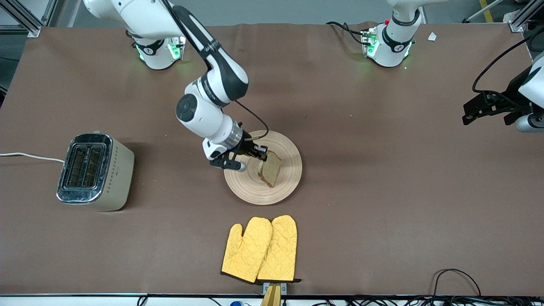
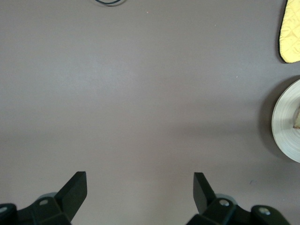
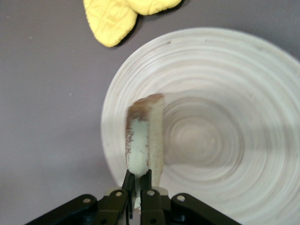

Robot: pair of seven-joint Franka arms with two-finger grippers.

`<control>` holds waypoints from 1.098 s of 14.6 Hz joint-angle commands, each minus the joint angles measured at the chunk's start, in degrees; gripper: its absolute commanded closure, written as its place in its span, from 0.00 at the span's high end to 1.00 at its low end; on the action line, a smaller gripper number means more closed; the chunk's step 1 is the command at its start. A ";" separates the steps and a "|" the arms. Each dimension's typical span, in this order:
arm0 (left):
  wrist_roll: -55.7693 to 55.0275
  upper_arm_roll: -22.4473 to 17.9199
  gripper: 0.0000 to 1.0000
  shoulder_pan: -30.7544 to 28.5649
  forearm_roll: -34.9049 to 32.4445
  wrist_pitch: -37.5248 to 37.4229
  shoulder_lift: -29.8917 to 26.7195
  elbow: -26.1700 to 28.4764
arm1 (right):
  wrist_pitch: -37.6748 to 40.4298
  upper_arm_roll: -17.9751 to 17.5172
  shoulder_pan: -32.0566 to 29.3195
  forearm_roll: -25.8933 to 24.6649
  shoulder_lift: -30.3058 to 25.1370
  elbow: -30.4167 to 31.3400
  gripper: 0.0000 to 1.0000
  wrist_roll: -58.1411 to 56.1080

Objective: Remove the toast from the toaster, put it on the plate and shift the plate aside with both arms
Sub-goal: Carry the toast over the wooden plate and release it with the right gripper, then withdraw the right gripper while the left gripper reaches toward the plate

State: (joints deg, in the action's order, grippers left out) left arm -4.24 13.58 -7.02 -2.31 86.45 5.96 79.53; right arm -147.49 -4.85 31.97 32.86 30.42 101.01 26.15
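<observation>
A brown cloth covers the table, with metal framing at its corners. Taking the plate as landmark: the mitts lie nearer the camera, the toaster toward the right arm's end, and bare cloth toward the left arm's end. The right gripper hangs over the plate, pinching the toast upright. The left gripper waits over bare cloth, fingers spread.

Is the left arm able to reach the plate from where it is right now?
Probably yes. The left gripper waits open over bare table toward its own end, nothing between it and the plate. The right gripper holds the toast over the plate.
</observation>
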 commanded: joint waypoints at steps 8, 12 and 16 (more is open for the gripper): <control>1.16 -0.22 1.00 -0.54 0.29 0.21 0.19 -0.78 | 34.43 8.61 -5.34 -10.96 -13.70 2.96 1.00 -4.70; 0.46 -0.22 1.00 -0.36 0.02 0.21 0.02 -1.05 | 43.59 12.75 -5.43 -22.90 -19.94 1.22 1.00 -5.05; 0.63 -0.40 1.00 -0.27 -0.15 -0.05 -0.16 -1.05 | 52.47 18.37 -7.18 -31.28 -20.66 -11.86 1.00 -11.10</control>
State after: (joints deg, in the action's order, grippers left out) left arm -4.23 13.41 -7.42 -2.31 86.49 5.97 79.16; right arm -98.66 11.25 26.29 3.98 10.00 95.24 18.59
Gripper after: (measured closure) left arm 0.000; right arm 0.000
